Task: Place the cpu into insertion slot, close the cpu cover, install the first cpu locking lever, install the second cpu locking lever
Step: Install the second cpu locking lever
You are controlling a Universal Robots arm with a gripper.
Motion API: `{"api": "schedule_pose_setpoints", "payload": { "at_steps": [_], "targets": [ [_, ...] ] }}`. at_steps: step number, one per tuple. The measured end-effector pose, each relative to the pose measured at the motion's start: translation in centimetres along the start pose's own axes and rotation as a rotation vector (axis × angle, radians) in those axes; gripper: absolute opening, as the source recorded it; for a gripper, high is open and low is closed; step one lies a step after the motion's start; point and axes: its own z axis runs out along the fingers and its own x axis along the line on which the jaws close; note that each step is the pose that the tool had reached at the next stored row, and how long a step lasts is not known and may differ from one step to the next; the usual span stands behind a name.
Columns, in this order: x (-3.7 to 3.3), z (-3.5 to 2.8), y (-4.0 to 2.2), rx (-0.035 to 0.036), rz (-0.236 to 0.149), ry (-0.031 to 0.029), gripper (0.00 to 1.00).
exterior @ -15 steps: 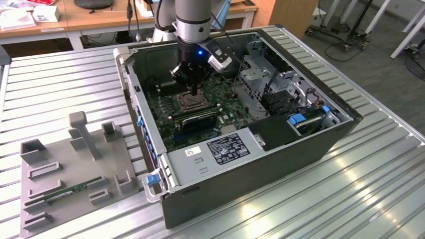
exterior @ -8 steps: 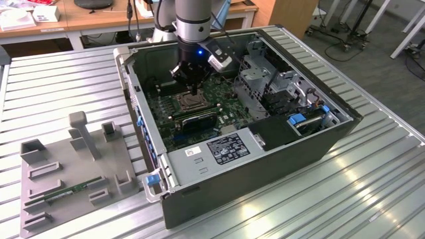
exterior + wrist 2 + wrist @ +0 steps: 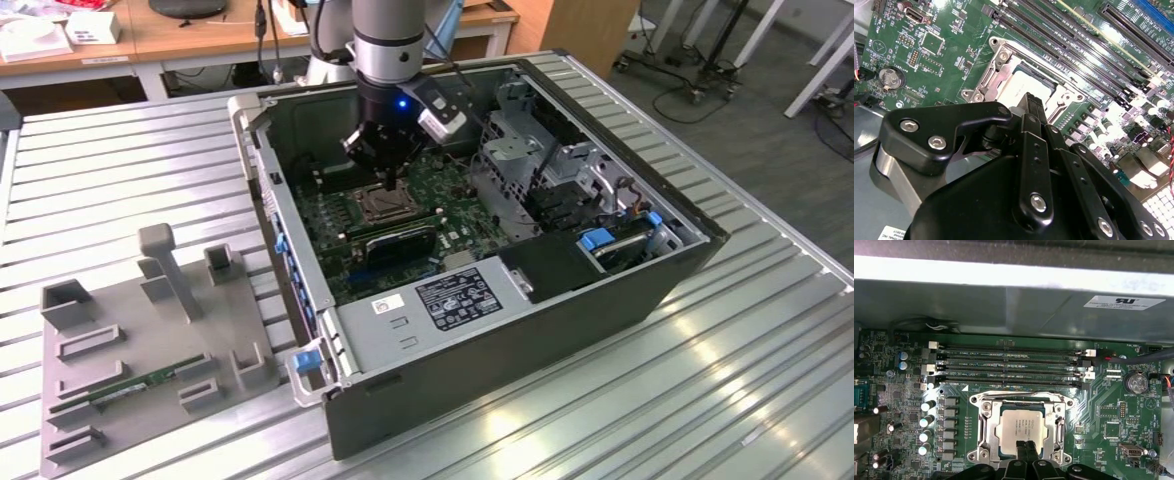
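1. Two fingers of the end effector (image 3: 1027, 452) are drawn together into one narrow tip that holds nothing. The tip sits over one edge of the cpu (image 3: 1020, 429). Too hard a push there could tilt the chip or bend the contacts beneath it.
2. The cpu lies in the insertion slot (image 3: 1021, 411), framed by the silvery cpu cover (image 3: 985, 426). I cannot tell whether the cover is pressed fully flat. If it stands proud, a sideways nudge could slide the chip out of register.
3. The tip is slim and the metal is smooth, so it may skid off and scrape the green motherboard (image 3: 1114, 405) or the small parts just beside the slot.
4. In the exterior view the arm reaches deep into the computer case (image 3: 601, 290) on the table (image 3: 134, 170). A case wall stands to the exterior view's left of the slot, and a wide swing could strike it.
5. The long memory slots (image 3: 1009, 365) run just beside the cover and could catch a straying finger.
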Motion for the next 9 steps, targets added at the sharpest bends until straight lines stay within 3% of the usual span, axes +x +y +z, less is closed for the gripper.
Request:
{"api": "schedule_pose_setpoints", "payload": {
  "at_steps": [9],
  "targets": [
    [-0.01,-0.18,0.00,0.0000,0.000,0.0000,0.11]
  ]
}}
